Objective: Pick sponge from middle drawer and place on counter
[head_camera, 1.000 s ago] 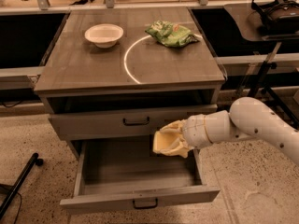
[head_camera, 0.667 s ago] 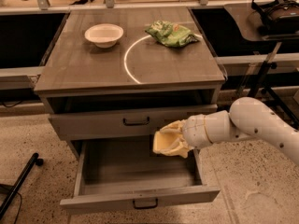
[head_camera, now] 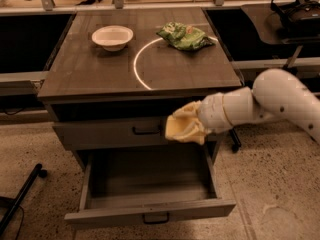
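Observation:
My gripper is at the end of the white arm that reaches in from the right. It hangs above the right rear of the open middle drawer, level with the closed drawer front. It is shut on the pale-yellow sponge, which shows at the left end of the cream fingers. No other sponge lies in the drawer's visible interior. The counter, marked with a white arc, is above and behind the gripper.
A white bowl stands at the counter's back left and a green snack bag at the back right. A dark slot gapes under the counter top. A black leg lies on the floor at the left. A dark table is at the right.
The gripper has risen with the sponge, from just over the open drawer to the height of the closed drawer front. The drawer, bowl and bag have not moved.

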You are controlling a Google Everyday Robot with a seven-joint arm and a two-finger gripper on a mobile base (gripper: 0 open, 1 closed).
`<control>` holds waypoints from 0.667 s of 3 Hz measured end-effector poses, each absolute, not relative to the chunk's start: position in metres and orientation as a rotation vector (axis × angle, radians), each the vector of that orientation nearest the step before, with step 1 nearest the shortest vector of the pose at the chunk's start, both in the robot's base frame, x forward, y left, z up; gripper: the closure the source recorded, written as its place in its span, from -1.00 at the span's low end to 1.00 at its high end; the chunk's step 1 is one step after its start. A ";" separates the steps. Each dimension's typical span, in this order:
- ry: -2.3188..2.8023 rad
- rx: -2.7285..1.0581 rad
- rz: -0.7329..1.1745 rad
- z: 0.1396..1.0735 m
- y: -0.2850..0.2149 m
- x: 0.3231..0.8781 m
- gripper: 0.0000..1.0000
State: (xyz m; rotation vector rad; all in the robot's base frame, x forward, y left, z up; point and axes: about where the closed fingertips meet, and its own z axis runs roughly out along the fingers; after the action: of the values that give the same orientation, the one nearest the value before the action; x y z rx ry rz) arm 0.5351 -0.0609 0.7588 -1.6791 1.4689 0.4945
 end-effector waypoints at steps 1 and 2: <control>1.458 -1.720 0.421 0.817 -0.059 0.559 1.00; 1.438 -1.800 0.357 0.865 -0.048 0.579 1.00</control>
State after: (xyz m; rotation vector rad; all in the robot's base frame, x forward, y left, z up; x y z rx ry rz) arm 0.5789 -0.0483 0.8652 -1.7999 1.4384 0.3574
